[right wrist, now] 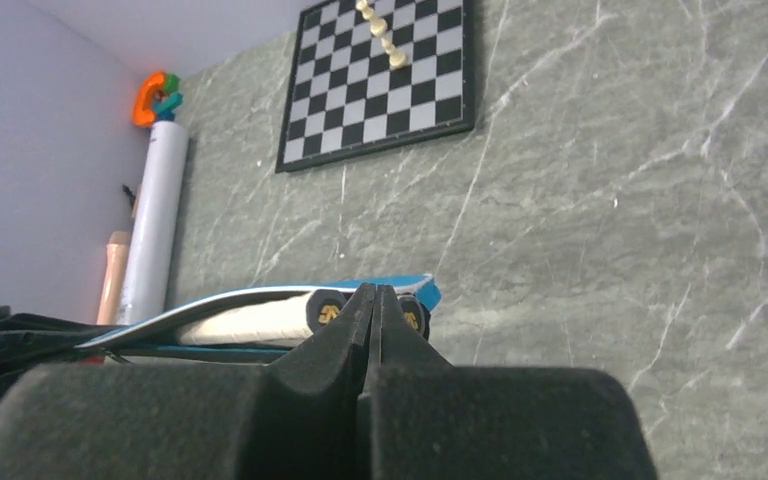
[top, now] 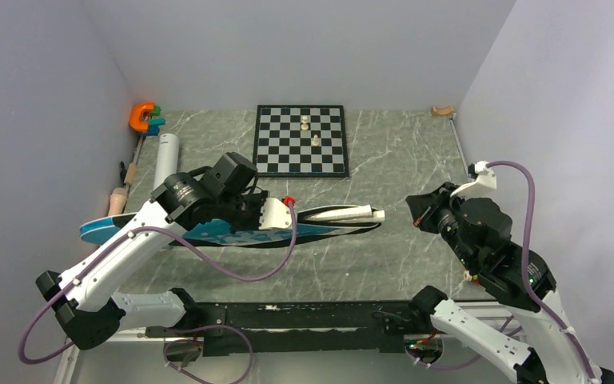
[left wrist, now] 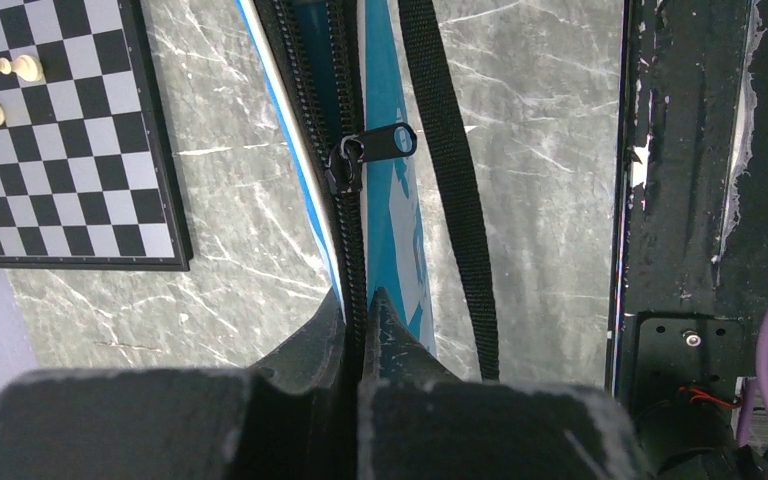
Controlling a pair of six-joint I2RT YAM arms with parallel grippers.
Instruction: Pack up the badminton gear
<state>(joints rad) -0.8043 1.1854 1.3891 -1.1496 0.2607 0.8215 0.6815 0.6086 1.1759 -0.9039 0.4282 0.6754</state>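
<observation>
Status on the packing? Rackets in yet? (kev)

Mostly, I'd say. On my right gripper [right wrist: 377, 295] cam, two white handles [right wrist: 250, 322] poke out of the bag [top: 228, 235] mouth just past the fingertips. Those fingers are pressed together and holding nothing. So I reckon we're on the zip-up step. (me)

And the left one? (kev)

Left gripper [left wrist: 365, 300] sits right on the zip line, fingers together too. It might be nipping the seam, but I can't tell from here. The zip pull [left wrist: 385, 142] lies a bit ahead of the tips, with the strap [left wrist: 450, 180] running along their right side.

Next move, I think: open up, get onto that little tab and drag it along the track. The right one could maybe steady the handle end. Tab's tiny, so it's easy to miss.

Tube [top: 165, 160] is well away from both sets of fingers, out past the left gripper, not packed. No shuttlecocks that I can spot. (me)
</observation>
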